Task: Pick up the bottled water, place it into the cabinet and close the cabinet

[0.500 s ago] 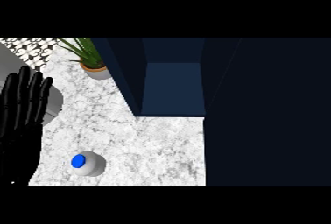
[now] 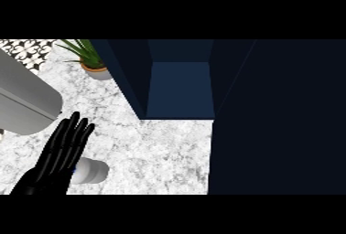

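1. Black and flat, the left hand (image 2: 59,155) comes up from the lower left edge of the head view, its fingers (image 2: 76,130) straight and close together, pointing up and slightly right. It is spread open and holds nothing.
2. The bottled water (image 2: 92,171) sits on the counter just right of that hand's palm. It is pale and translucent, and only part of it shows, because the hand covers its left side. A sliver of blue at the hand's edge looks like its cap. Whether the hand touches the bottle cannot be told from this angle.
3. The counter (image 2: 162,151) is white marble with grey veining, and it fills the lower left half of the view.
4. The cabinet (image 2: 179,87) is dark navy and stands open at the top centre. Its lighter blue inside floor shows between 2 dark side walls.
5. A broad, dark panel (image 2: 277,119) takes up the whole right side of the view, beside the open compartment; it may be the cabinet's door.
6. A potted plant (image 2: 93,64) with green leaves in a tan pot stands at the upper left, just beside the cabinet's left wall.
7. A large grey rounded object (image 2: 24,103) lies at the left edge, above the fingertips.
8. The right hand is out of view.
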Robot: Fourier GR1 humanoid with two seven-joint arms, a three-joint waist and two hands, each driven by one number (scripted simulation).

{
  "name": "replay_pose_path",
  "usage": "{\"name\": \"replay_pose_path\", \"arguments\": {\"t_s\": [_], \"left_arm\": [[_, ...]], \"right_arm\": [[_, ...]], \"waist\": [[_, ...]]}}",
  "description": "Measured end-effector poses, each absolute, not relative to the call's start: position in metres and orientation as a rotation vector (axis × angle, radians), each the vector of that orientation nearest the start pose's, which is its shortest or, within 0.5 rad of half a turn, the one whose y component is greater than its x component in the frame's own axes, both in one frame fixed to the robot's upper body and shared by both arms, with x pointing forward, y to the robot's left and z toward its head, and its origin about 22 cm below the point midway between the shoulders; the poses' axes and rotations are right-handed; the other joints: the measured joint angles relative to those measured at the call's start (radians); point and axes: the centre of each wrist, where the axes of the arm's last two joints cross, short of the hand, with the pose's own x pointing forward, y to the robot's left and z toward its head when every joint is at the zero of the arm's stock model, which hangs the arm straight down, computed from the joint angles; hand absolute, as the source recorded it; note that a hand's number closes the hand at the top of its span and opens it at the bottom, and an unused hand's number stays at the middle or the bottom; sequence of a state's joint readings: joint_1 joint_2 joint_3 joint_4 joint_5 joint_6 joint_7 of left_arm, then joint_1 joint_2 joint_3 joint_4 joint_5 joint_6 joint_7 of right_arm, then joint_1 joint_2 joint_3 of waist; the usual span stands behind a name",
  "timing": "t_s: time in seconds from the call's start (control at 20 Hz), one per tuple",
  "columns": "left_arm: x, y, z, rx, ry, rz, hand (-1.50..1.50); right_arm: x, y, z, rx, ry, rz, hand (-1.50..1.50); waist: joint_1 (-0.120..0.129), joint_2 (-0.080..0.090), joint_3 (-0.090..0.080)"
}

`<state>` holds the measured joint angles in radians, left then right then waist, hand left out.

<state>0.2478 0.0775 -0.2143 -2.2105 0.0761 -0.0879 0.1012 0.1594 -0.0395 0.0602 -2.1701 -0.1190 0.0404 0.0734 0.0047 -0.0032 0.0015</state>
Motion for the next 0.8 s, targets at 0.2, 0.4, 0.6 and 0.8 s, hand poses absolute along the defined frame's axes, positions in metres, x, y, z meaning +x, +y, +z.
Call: {"name": "replay_pose_path", "arguments": {"t_s": [0.2,0.4,0.6,0.8], "left_arm": [[0.134,0.212,0.099,-0.258,-1.725,-0.102,-1.5],[0.107,0.225,0.094,-0.274,-1.672,-0.081,-1.5],[0.086,0.232,0.096,-0.277,-1.654,-0.076,-1.5],[0.077,0.241,0.088,-0.272,-1.648,-0.072,-1.5]], "right_arm": [[0.163,-0.232,0.105,0.238,-1.847,-0.049,-1.5],[0.148,-0.231,0.102,0.283,-1.812,-0.078,-1.5],[0.135,-0.234,0.102,0.306,-1.801,-0.09,-1.5],[0.125,-0.234,0.096,0.308,-1.795,-0.092,-1.5]], "waist": [[0.002,-0.002,-0.001],[0.003,-0.001,-0.002],[0.002,-0.001,-0.002],[0.0,-0.001,-0.001]]}}
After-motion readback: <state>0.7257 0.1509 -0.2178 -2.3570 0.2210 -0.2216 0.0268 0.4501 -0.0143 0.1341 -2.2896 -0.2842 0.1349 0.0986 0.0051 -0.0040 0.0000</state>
